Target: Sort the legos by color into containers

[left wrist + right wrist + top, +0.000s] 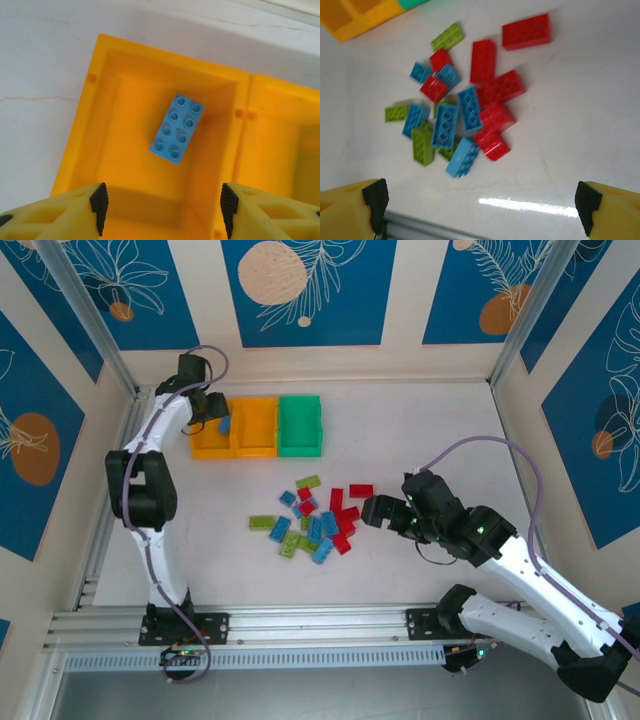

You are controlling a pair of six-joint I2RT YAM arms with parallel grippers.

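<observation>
Currently, nearest the arm bases, the right gripper (382, 512) hovers well above the table just beside the red edge of the legos (465, 107). Its jaws are spread wide with nothing between them, which I judge to be a stance for picking from the heap. The legos lie loose at the middle of the table (450, 420), blue, red and lime green mixed, several touching or overlapping. Farther back, the containers (256, 451) stand in a joined row near the far wall, two orange-yellow and one green. The left gripper (162, 207) hangs over the leftmost orange bin (80, 150), jaws apart and empty, above one blue brick (178, 128) inside it. Blue appears assigned there. No brand, label or lettering is legible on bricks, bins or arms.
</observation>
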